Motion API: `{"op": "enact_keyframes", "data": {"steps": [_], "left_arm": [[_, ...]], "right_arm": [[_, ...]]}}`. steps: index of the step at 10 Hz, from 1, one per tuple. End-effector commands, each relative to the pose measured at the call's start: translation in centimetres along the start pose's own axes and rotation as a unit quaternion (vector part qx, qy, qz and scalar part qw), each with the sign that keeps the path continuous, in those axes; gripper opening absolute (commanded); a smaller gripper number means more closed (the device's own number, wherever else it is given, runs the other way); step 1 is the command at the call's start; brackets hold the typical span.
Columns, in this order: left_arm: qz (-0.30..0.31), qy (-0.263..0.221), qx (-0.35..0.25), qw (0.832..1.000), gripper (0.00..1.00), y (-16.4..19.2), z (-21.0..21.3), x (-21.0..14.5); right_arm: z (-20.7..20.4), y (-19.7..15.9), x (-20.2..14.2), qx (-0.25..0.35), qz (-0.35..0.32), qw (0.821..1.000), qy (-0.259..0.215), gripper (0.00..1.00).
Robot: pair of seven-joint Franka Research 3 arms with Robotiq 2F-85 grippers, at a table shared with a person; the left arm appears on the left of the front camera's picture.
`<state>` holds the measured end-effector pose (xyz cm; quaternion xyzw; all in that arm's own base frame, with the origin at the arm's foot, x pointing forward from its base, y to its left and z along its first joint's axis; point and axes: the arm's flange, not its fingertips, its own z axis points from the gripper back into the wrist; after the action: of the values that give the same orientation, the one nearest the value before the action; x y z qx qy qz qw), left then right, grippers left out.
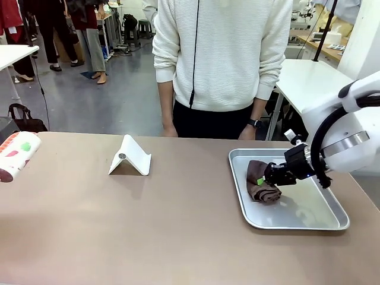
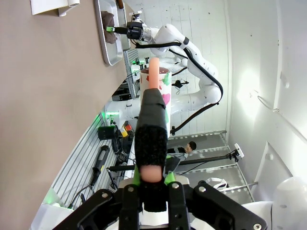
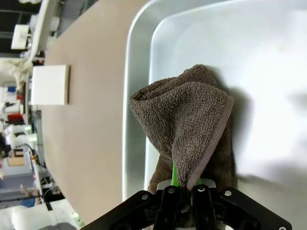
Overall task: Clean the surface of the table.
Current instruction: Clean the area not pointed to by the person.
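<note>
Worktop [image 1: 178, 231] first: the broad tan surface runs across the whole front view, between me and the person [image 1: 219, 59] standing at its far edge. I judge that no wiping has begun.

My right end effector [image 1: 272, 176] is inside the metal tray [image 1: 297, 224] at the right, clamped on a fold of the brown cloth [image 1: 260, 185]. In the right wrist view the pinch takes only a narrow bunch of the fabric, and the rest lies slack on the tray floor.

My left end effector [image 2: 152, 110] is clamped on the pink handle of a patterned roller [image 1: 16, 154], which is held high over the left end of the worktop.

What worries me:
- The cloth could slip out on the lift, because the grip is thin.
- Trailing fabric could catch the tray rim and drag the tray.
- A wide sweep could knock the white stand [image 1: 130, 157], which sits loose near the middle.
- The person's hands are close to the far edge, just behind the tray, so a stroke that way could meet them.
</note>
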<state>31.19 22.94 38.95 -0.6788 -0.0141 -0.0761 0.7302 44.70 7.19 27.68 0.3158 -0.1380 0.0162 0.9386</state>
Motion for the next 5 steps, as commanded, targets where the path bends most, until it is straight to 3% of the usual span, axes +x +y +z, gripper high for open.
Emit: {"op": "enact_keyframes", "data": {"steps": [1,5], "left_arm": [[0.0,-0.009,-0.008,1.0,0.19,-0.8,0.3,0.0],[0.0,-0.009,-0.008,1.0,0.19,-0.8,0.3,0.0]], "right_arm": [[-0.1,1.1,-1.8,0.007,0.016,1.0,0.024,0.07],[-0.8,0.6,-0.4,-0.012,0.012,1.0,-0.008,0.07]]}}
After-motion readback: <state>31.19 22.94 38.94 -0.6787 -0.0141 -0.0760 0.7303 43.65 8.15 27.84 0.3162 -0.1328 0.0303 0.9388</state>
